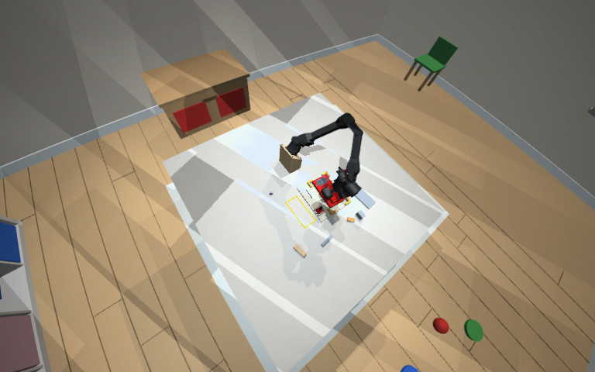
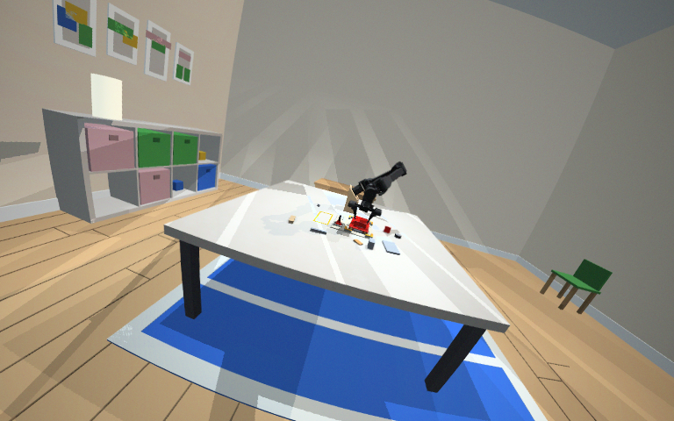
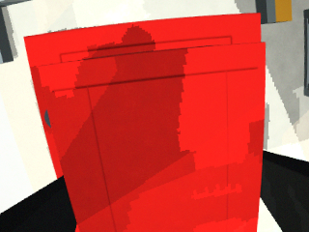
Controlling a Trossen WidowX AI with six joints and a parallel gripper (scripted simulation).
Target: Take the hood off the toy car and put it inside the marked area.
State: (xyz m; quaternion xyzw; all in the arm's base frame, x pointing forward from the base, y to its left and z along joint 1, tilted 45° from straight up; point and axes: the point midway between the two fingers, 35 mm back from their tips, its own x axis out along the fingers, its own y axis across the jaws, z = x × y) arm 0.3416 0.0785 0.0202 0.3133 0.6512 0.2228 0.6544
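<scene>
The red toy car [image 1: 318,187] [image 3: 203,30] stands on the table, beside the yellow outline of the marked area [image 1: 295,215] [image 2: 320,222]. The hood [image 2: 358,225] [image 3: 145,121] is a flat red panel over the car's end, and its edge overlaps the red body in the wrist view. My gripper [image 2: 363,218] [image 3: 164,172] is shut on the hood, with one black finger against each side. The top and exterior views are too small to show whether the hood is clear of the car. Nothing stands inside the marked area.
A small red piece [image 1: 319,210] stands between car and outline. Around them lie a tan block [image 1: 299,250] [image 2: 291,218], a blue-grey bar [image 1: 326,240], an orange block [image 1: 350,219], a grey block [image 1: 359,215], a flat grey plate [image 1: 366,198] [image 2: 390,246] and a red cube [image 2: 387,229].
</scene>
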